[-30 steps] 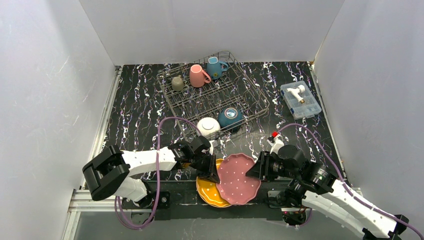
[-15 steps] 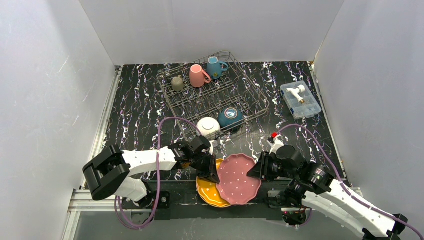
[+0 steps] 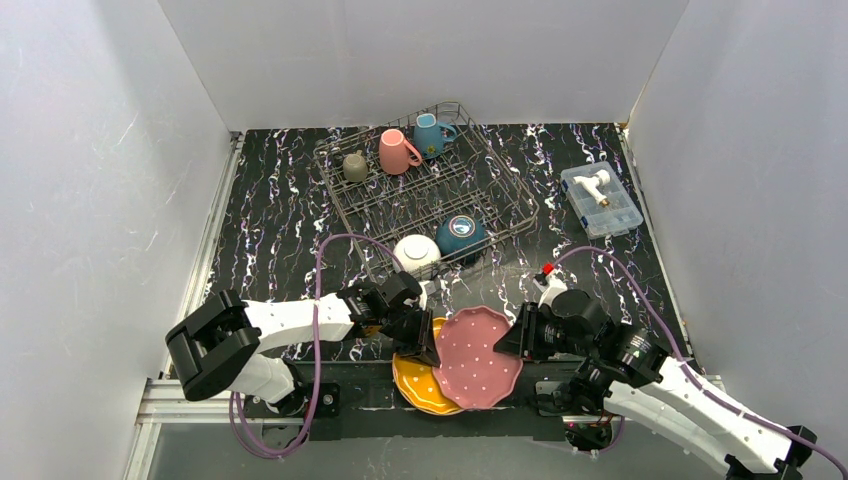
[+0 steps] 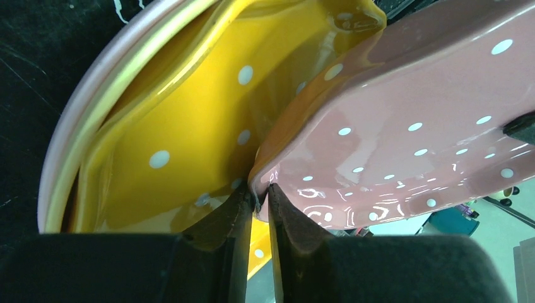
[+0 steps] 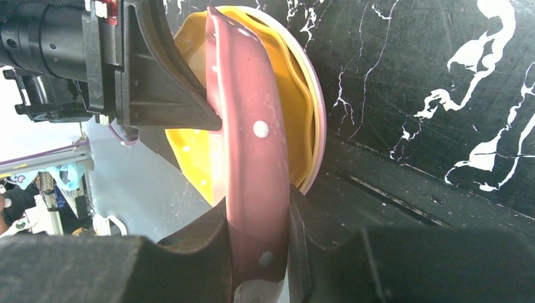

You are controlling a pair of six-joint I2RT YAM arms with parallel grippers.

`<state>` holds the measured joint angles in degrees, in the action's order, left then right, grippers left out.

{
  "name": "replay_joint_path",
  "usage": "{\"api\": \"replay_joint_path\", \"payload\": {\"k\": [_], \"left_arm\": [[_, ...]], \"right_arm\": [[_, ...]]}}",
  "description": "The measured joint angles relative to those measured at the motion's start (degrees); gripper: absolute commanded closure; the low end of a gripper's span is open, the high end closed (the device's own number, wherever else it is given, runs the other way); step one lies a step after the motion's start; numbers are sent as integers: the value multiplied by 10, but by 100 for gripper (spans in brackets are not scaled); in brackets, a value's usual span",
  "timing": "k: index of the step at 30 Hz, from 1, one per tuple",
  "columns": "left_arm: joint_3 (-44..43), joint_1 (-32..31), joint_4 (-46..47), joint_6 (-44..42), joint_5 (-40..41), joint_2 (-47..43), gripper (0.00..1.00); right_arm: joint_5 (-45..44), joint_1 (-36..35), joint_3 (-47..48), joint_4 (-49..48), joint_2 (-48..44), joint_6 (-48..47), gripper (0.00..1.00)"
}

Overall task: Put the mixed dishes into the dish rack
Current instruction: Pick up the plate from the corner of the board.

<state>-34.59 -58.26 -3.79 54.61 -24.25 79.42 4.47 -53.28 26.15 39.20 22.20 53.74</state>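
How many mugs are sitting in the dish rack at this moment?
3, all at the far end of the dish rack: the grey-olive mug on the left, the pink mug in the middle, the blue mug on the right. None looks hidden.

A clear plastic box [image 3: 601, 198] sits on the black, white-veined tabletop [image 3: 270, 220], near its far right corner and close to the right wall. A white item [image 3: 592, 185] lies inside it. Plain white walls [image 3: 100, 150] enclose three sides.
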Motion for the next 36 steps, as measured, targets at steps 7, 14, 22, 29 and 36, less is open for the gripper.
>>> {"api": "replay_joint_path", "payload": {"k": [7, 14, 22, 29, 36], "left_arm": [[-7, -1, -4, -4, 4, -3, 63], [-13, -3, -24, -9, 20, -24, 54], [-33, -2, -116, -34, 78, -77, 46], [-91, -2, -210, -66, 124, -155, 43], [-135, 3, -283, -108, 168, -232, 43]], "right_arm": [[-21, -1, 32, 6, 21, -15, 99], [-39, -1, 76, 14, 41, -32, 99], [-55, -1, 119, 40, 71, -52, 99], [-82, -1, 167, 42, 99, -71, 99], [-125, -1, 231, 44, 149, -104, 99]]}}
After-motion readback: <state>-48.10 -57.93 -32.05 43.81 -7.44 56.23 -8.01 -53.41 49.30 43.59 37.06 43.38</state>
